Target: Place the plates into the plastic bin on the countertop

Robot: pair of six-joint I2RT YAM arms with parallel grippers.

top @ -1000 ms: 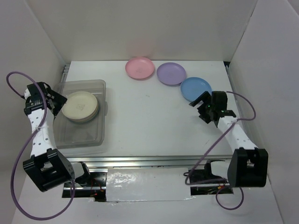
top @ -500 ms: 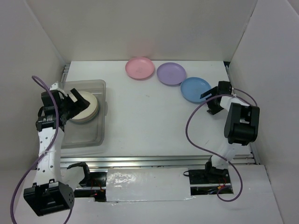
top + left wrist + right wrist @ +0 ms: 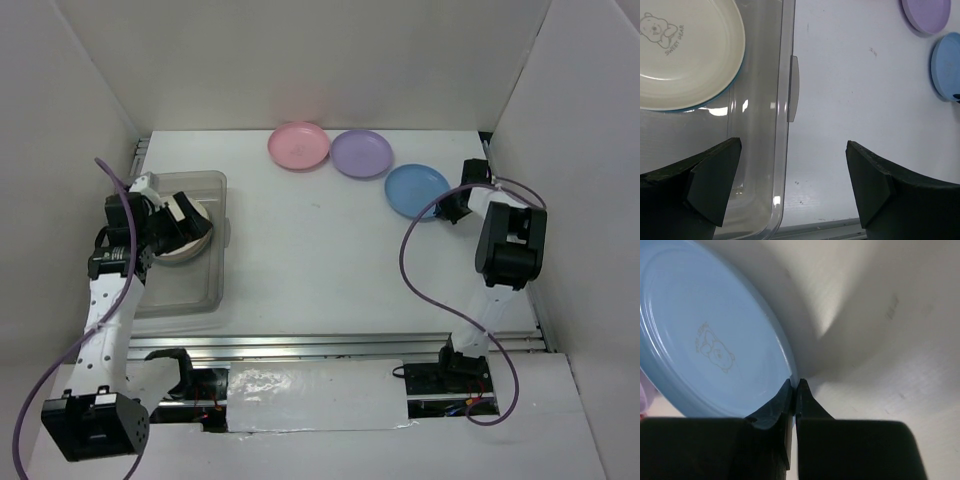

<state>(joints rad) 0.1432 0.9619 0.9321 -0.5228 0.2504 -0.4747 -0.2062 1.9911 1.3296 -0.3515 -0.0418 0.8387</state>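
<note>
Three plates lie at the back of the countertop (image 3: 320, 260): pink (image 3: 298, 146), purple (image 3: 361, 153) and blue (image 3: 415, 190). My right gripper (image 3: 452, 205) is shut on the blue plate (image 3: 705, 340), pinching its right rim between the fingertips (image 3: 795, 385). The clear plastic bin (image 3: 180, 290) sits at the left with a cream plate (image 3: 200, 236) inside. In the left wrist view a thin teal edge shows under the cream plate (image 3: 685, 55). My left gripper (image 3: 794, 185) is open above the bin's right wall (image 3: 782, 125), holding nothing.
White walls close in the left, back and right sides. A metal rail (image 3: 330, 342) runs along the front edge. The purple plate (image 3: 927, 12) and blue plate (image 3: 946, 67) also show at the right of the left wrist view.
My right arm reached to the blue plate and its jaws closed on the rim. My left arm rose and swung right over the bin, still open.
</note>
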